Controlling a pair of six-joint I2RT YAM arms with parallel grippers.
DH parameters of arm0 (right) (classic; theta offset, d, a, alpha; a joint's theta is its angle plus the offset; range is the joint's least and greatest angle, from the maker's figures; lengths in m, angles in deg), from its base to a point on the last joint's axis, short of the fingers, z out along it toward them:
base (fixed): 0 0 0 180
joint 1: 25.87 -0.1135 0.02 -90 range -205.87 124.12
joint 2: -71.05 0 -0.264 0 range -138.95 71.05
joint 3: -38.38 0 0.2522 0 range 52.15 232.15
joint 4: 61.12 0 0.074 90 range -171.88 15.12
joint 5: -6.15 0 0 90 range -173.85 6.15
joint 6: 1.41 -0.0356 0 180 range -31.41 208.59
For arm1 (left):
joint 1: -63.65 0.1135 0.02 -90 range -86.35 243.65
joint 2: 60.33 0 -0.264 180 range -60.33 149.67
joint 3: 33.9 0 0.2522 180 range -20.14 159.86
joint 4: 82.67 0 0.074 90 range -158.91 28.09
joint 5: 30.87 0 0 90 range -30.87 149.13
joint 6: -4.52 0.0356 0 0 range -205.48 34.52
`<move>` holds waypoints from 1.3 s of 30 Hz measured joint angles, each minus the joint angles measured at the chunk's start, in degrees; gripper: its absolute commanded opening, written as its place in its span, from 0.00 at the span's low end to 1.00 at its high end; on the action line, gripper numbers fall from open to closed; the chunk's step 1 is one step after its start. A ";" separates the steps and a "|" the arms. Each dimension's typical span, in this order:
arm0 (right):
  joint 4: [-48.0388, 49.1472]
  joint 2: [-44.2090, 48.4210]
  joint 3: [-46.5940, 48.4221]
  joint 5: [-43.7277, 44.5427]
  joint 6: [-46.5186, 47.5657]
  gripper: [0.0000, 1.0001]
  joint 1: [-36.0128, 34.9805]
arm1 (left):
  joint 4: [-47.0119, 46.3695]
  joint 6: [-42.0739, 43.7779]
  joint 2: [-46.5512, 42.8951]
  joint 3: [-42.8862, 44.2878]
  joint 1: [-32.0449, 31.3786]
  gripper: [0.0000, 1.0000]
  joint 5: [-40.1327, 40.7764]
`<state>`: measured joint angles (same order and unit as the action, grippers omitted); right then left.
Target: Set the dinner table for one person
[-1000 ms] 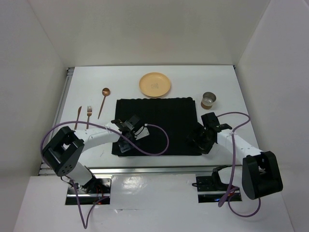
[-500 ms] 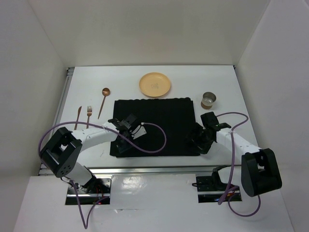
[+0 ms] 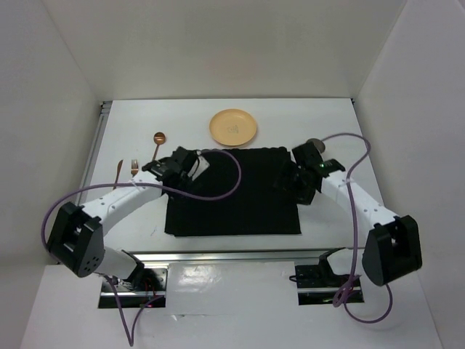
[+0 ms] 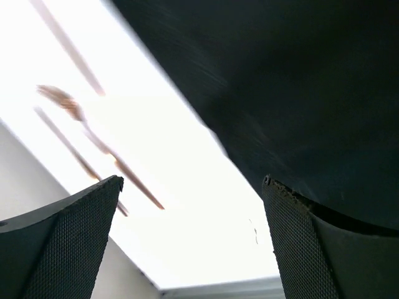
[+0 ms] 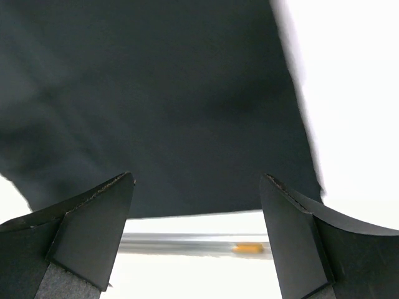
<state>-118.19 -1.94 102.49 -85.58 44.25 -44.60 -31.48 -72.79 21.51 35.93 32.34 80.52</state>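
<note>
Left claw (image 4: 192, 180), right claw (image 5: 196, 177) agape over placemat (image 3: 232, 200); cup (image 3: 313, 142) half-hidden; cutlery (image 4: 61, 96) blurred.

white table (image 3: 290, 116), black placemat (image 3: 232, 207), maybe copper spoon (image 3: 154, 155)

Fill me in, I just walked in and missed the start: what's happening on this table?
The left gripper and right gripper, both open and empty, hang over the left and right sides of the black placemat. Nothing is on it yet: the orange plate sits beyond it on the table, the knife, fork and spoon lie to its left, and the metal cup stands off its far right corner.
</note>
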 measured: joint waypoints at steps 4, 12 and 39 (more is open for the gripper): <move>0.46 -7.06 13.27 1.90 4.48 0.89 -1.40 | -1.75 -2.34 -3.30 6.69 4.17 1.00 1.03; 4.13 -32.33 41.81 2.34 11.37 0.89 -1.38 | -1.31 -5.44 -1.53 15.58 14.67 1.00 -1.53; 16.31 -74.47 76.91 -10.99 5.07 0.18 5.88 | 1.14 -7.06 1.55 16.68 20.35 1.00 -4.90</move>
<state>-101.89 -76.40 179.41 -96.58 49.32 -38.72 -30.34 -79.85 23.06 52.61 52.69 75.62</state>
